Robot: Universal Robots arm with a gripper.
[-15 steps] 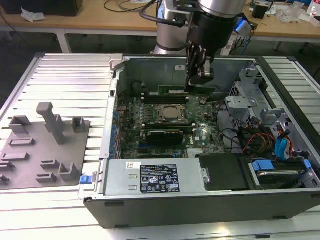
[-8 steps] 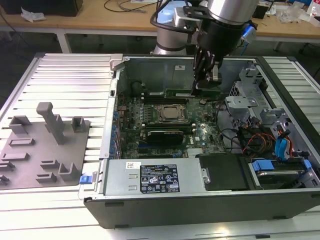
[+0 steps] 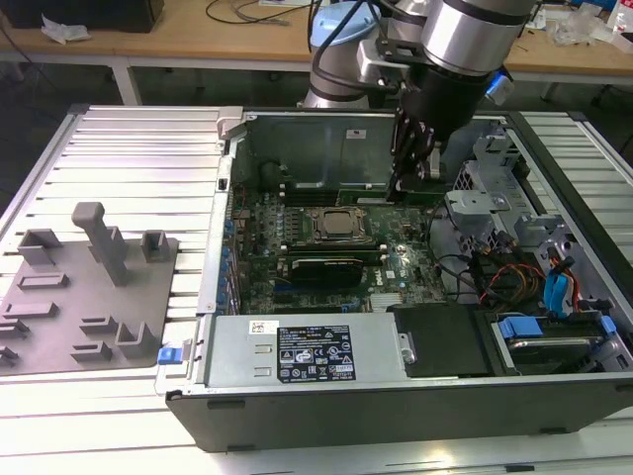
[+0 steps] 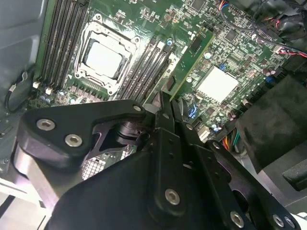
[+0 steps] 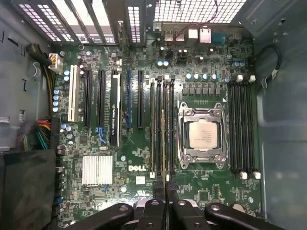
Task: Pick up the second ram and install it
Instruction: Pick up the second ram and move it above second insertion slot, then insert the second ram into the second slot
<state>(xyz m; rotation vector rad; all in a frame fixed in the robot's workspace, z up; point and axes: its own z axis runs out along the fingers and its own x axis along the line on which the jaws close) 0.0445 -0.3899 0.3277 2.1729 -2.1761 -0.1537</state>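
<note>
Robot's end effector (image 5: 165,188) inside open computer case (image 3: 396,421), clamped tight around the second ram (image 5: 162,143), stick held edge-on along the black memory sockets (image 5: 171,124), just beside the processor (image 5: 201,134), above green motherboard (image 5: 225,189)

White logo print (image 5: 135,167) on mobo (image 5: 144,143); black label (image 3: 315,361), white sticker (image 3: 262,329) on PSU (image 3: 376,346).

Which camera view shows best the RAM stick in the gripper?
The second wrist view: the second ram shows its green face, clamped in the gripper. The first wrist view shows it as a thin edge-on strip over the sockets. The exterior view shows the gripper over the motherboard.
</note>
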